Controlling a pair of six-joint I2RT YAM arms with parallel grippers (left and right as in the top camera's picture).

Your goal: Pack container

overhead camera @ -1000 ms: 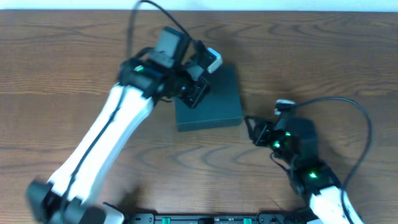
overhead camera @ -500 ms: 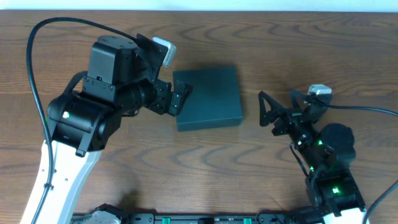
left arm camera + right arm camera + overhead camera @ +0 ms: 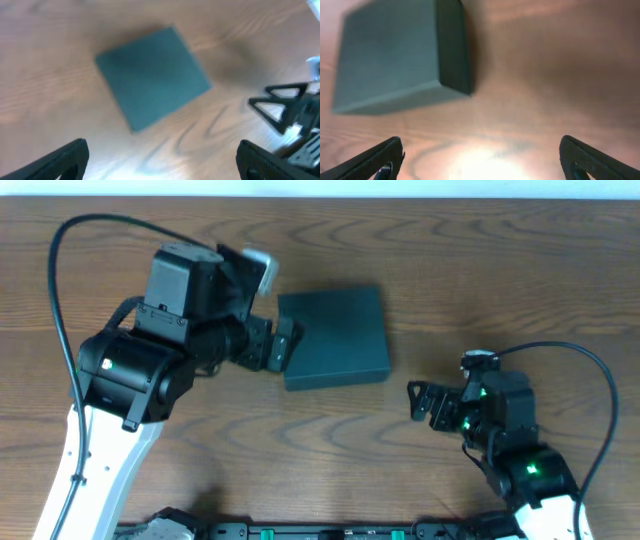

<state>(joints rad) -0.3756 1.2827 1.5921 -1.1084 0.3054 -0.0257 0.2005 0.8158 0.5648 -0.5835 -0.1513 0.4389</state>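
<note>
The container (image 3: 335, 336), a dark teal box with its lid down, lies flat on the wooden table; it also shows as the container (image 3: 150, 75) in the left wrist view and the container (image 3: 400, 55) in the right wrist view. My left gripper (image 3: 280, 345) hovers at the box's left edge, open, nothing between its fingers (image 3: 65, 160). My right gripper (image 3: 425, 400) stands open to the right of and below the box, apart from it, fingers (image 3: 375, 160) spread wide over bare wood.
The wooden table (image 3: 500, 270) stretches around the box. A white wall edge runs along the far side. The right arm's gripper (image 3: 287, 107) shows at the right of the left wrist view. Cables loop from both arms.
The left arm swung from over the box's top-left corner to its left side and opened. The right gripper opened wide and shifted, ending lower and slightly right.
</note>
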